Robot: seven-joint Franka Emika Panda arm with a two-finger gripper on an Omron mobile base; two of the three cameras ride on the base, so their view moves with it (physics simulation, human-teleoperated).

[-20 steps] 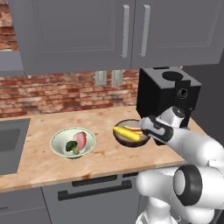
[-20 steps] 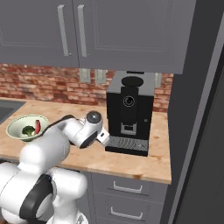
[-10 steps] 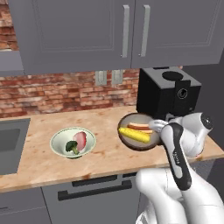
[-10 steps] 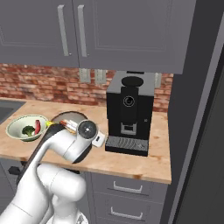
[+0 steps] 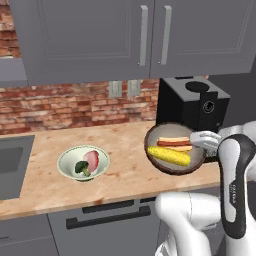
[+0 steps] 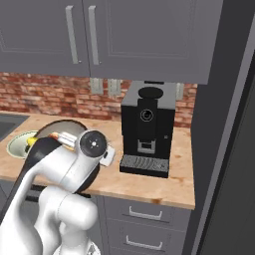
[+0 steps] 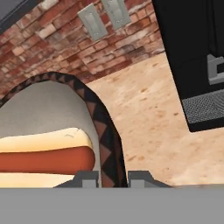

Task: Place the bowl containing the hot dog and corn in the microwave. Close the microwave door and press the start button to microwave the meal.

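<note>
Counter (image 5: 125, 145) edge near, pincer (image 7: 113, 177) clamped on bowl (image 5: 172, 127) rim, lifted w/ hot dog (image 5: 174, 143)

Readable text: none in any view.
Coffee machine (image 6: 147, 130): no brand name or label can be read; the front has a round dial with a small symbol.
Wall outlets (image 7: 104, 16): plain plates, no writing.
Cabinet doors (image 5: 100, 35): no signs or numbers.
Bowl (image 5: 174, 148): patterned rim, no letters.
</note>
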